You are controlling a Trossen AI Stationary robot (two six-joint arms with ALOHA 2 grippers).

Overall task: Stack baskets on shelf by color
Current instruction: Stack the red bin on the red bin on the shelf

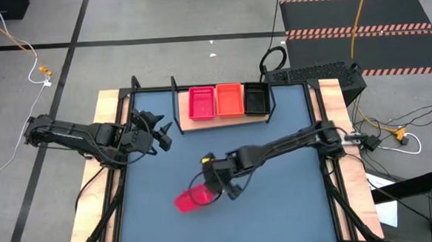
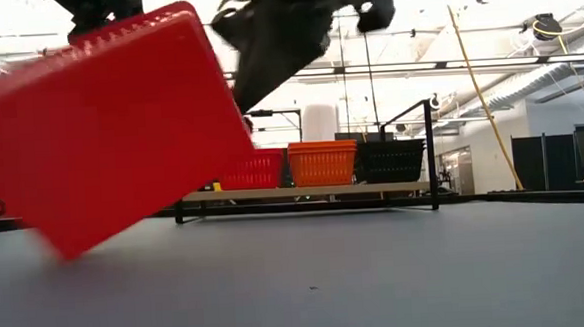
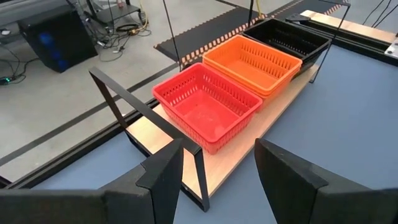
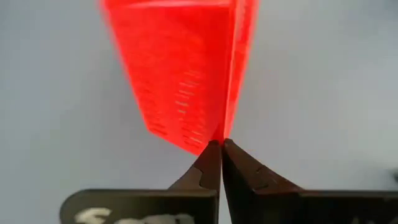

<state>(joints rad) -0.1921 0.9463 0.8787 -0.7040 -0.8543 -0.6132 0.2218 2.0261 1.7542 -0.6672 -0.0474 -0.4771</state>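
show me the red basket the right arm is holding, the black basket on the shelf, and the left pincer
held red basket (image 1: 188, 200), high view, its underside.
black basket (image 1: 255, 99), high view, its floor.
left pincer (image 3: 217, 165), left wrist view, gap between its open fingers.

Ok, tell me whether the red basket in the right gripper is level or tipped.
Tipped: the red basket hangs slanted above the table, pinched by its rim in the right gripper.

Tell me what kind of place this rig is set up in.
Probably an industrial lab or workshop: exposed ceiling ducts, hazard-striped floor mats, loose cables beside the table.

Grey floor (image 1: 159, 20) (hazard-striped mat (image 1: 359, 30)).
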